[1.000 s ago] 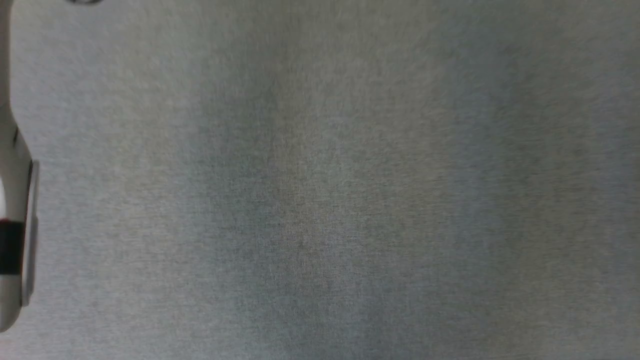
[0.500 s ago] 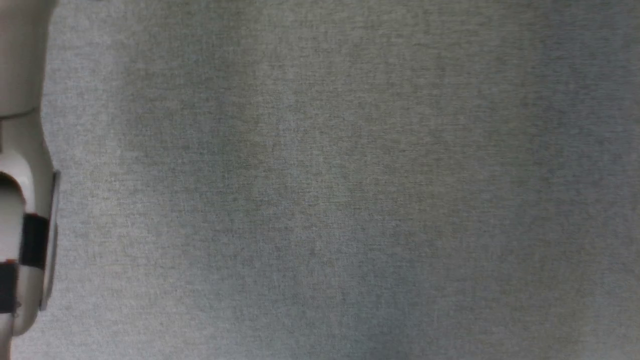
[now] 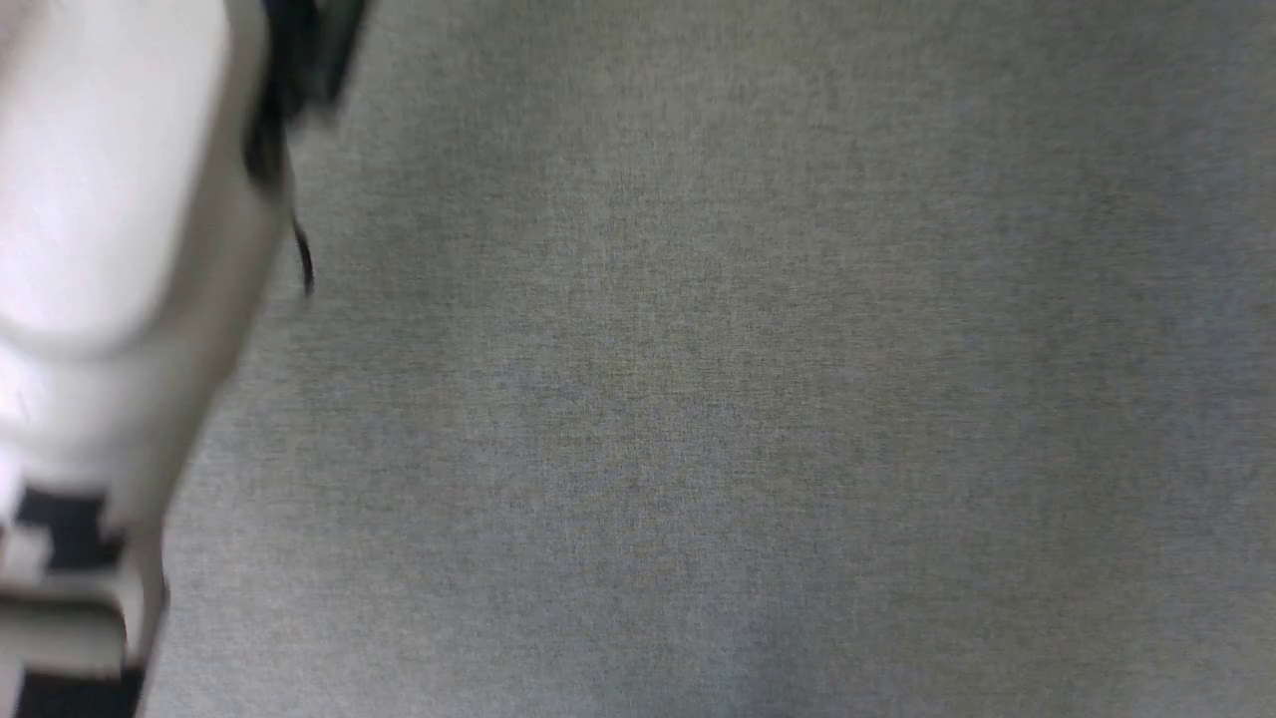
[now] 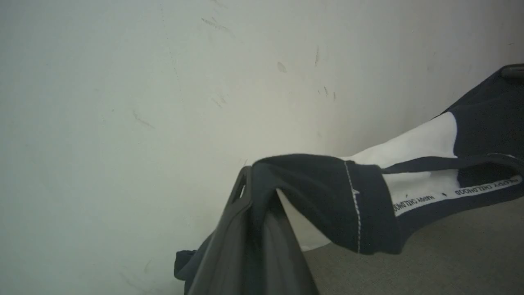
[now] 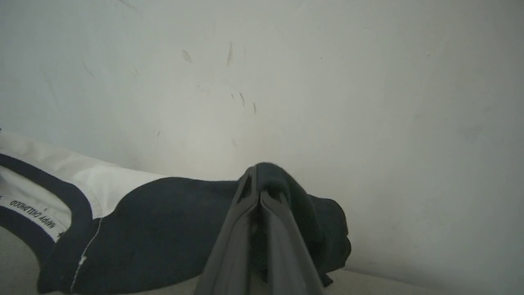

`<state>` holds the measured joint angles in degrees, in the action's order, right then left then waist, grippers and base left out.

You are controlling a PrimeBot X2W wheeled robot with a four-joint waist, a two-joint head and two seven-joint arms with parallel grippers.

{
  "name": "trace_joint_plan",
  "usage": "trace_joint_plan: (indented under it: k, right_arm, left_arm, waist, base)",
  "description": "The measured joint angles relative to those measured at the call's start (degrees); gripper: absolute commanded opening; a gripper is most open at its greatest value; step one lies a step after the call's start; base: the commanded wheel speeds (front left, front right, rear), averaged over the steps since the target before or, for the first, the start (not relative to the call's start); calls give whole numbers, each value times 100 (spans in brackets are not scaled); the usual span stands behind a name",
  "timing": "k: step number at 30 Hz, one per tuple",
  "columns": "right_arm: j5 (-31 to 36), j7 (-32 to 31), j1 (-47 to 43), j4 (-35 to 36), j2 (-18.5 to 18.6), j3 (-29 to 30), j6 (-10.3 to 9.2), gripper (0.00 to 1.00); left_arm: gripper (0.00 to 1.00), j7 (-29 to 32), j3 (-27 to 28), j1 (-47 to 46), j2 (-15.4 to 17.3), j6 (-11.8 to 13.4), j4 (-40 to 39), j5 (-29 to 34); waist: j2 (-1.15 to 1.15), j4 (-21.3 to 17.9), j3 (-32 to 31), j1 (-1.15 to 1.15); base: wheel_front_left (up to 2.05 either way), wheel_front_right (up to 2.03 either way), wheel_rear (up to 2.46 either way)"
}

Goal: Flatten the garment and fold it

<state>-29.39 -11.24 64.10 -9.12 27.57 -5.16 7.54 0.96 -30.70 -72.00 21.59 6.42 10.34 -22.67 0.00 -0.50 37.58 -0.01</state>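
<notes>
The garment [image 4: 413,143] is a white T-shirt with black sleeves and a black collar with printed neck tape. It hangs stretched between my two grippers, just above the grey surface. In the left wrist view my left gripper [image 4: 250,174] is shut on a black sleeve, and the shirt runs off to the right. The right wrist view has my right gripper [image 5: 256,172] shut on the other black sleeve of the garment [image 5: 163,221], the collar lying to its left. My pale left forearm [image 3: 120,249] looms blurred at the left of the head view.
A grey cloth-covered tabletop [image 3: 748,399] spreads under the head camera. Close behind the garment stands a pale scuffed wall [image 4: 163,82], also the backdrop in the right wrist view as the same wall [image 5: 368,102].
The pale forearm at the left edge of the head view has come much further in and grown larger, now blurred. The grey surface looks the same.
</notes>
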Motion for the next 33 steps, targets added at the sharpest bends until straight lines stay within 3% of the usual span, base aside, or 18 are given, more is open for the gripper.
trace_joint_plan:
  k: [7,11,16,22,33]
  right_arm:
    - [-222,-376,-2010,1094,-70,575,0,0]
    - [-242,-392,-2993,1579,-360,883,0,0]
    - [-235,-328,-4039,1914,-846,1210,0,0]
    - [-143,-332,-5106,2000,-1176,1429,0,0]
    - [49,-818,-6578,1926,-1471,1529,0,0]
  left_arm:
    - [0,450,-229,2052,446,634,-1737,-129]
    - [0,599,-477,3160,606,1057,-2417,-93]
    - [0,610,-764,4269,694,1451,-2726,-85]
    - [0,669,-1191,5145,757,1528,-2566,-182]
    - [0,1416,-1689,6046,1096,1322,-2370,-711]
  waist:
    - [0,-14,-489,-1]
    - [0,-22,-712,0]
    - [0,-28,-973,0]
    - [0,-17,-1305,0]
    - [0,-22,-1979,0]
  base:
    - [0,0,0]
    - [0,0,0]
    - [0,0,0]
    - [0,0,0]
    - [0,0,0]
